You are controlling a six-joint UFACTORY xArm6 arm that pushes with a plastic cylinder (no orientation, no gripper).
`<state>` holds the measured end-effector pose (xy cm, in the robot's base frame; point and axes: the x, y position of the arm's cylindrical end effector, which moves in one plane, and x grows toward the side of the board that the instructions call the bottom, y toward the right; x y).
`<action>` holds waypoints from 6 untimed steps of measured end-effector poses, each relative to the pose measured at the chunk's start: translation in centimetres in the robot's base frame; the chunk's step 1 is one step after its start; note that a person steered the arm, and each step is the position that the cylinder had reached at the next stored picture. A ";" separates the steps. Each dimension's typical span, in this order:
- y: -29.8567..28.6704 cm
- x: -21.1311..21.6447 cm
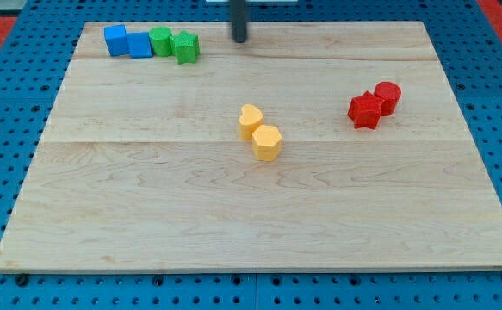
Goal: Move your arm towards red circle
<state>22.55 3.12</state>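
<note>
Rod: a straight dark rod is seen entering from the view's top edge, slightly blurred, held upright.
My tip (240, 40): the lower end is set down near the view's top, a little left of centre.
Arm above the rod: cut off by the frame; nothing of it can be made out.

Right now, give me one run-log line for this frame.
tip at view's top, right of green blocks | red circle far right, touching red star | no contact
</note>
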 end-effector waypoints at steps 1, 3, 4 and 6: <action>11.0 0.0; 30.1 -0.6; 31.2 0.8; 17.8 13.2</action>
